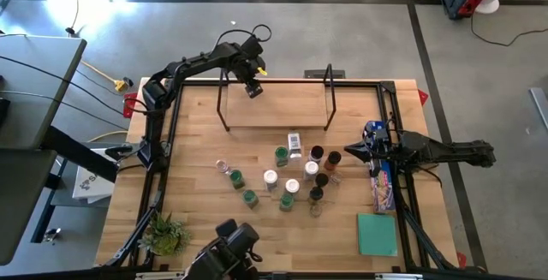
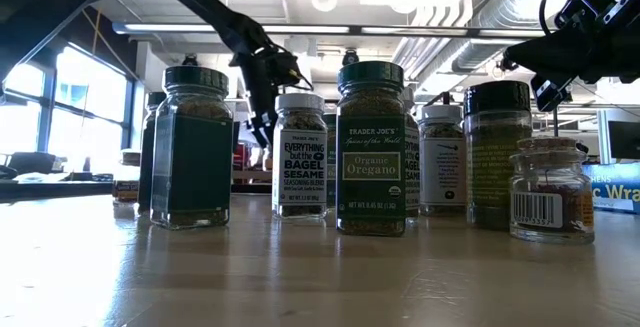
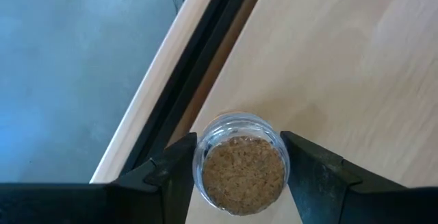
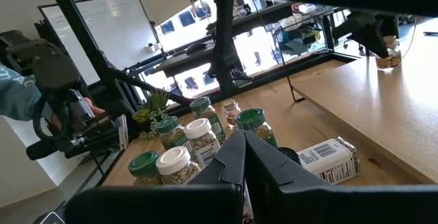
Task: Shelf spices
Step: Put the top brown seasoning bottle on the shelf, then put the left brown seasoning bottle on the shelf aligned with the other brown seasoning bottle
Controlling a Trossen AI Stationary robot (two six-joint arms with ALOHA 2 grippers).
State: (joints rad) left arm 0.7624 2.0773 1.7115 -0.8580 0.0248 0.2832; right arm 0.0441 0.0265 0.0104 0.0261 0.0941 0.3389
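Near edge of counter: small plant at 7 o'clock, teal square at 5 o'clock. Centre: cluster of spice jars, about a dozen, unshelved; one lies on its side. Right gripper, 3 o'clock, fingers shut, empty, waiting beside the cluster. Far side, 12 o'clock: shelf, board bare save one jar at its left end, bracketed by left gripper; fingers parted, just clear of the glass. Judged: first jar placed, remainder outstanding.
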